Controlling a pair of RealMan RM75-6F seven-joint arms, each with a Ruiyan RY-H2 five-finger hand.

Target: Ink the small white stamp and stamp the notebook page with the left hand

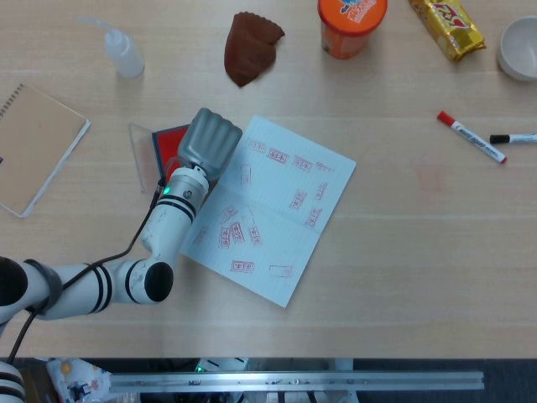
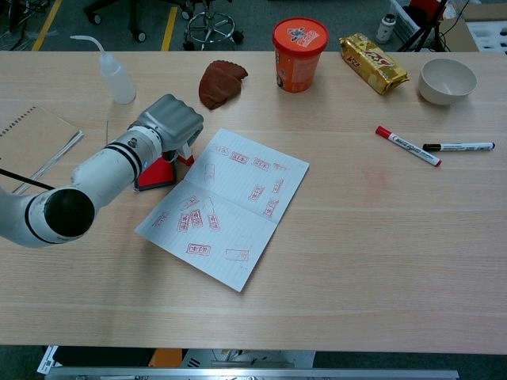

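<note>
Beside notebook (image 1: 268, 206), open ink pad (image 1: 166, 143)

The left hand (image 1: 210, 144) sits over the ink pad (image 1: 166, 143), with the open notebook (image 1: 277, 210) on its right

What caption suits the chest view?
Left hand curled over the red ink pad, beside the open, already stamped notebook.

The table (image 2: 380, 237) was pale wood-grain. The open notebook (image 2: 238, 214) showed white lined pages dotted with red stamp marks. The ink pad (image 1: 168, 138) was red, the left hand (image 1: 210, 141) grey, its arm white with black bands. A cup (image 2: 299, 43) was orange, a crumpled cloth (image 2: 220, 81) brown, a wrapper (image 2: 372, 62) yellow.
</note>
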